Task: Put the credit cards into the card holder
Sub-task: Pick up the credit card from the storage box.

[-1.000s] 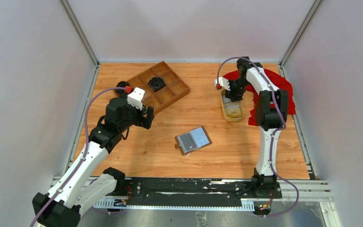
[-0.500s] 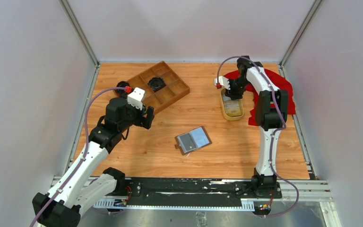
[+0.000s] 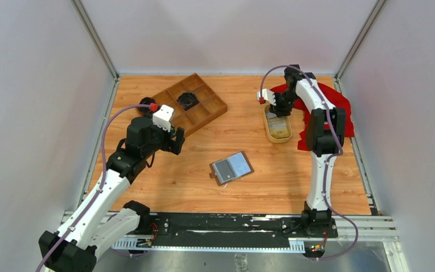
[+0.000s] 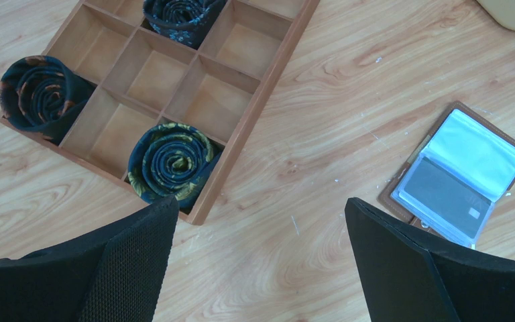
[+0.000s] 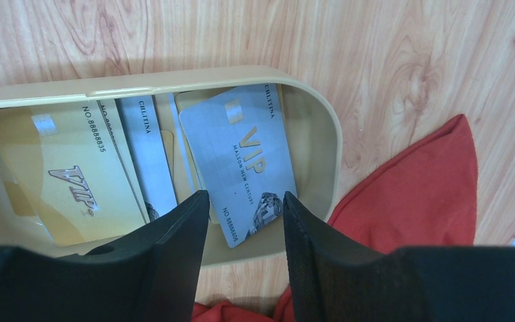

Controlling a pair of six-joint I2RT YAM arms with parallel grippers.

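Silver card (image 5: pixel 241 161) between right gripper (image 5: pixel 245 204), narrower than before

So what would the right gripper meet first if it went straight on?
Most likely the silver-grey VIP card lying in the beige oval dish: the right gripper points down at its near end, though depth is unclear.

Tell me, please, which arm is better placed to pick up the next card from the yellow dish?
The right. The right gripper hangs over the yellow dish, fingers either side of the silver VIP card. The left gripper hovers open by the wooden tray, far from the dish.
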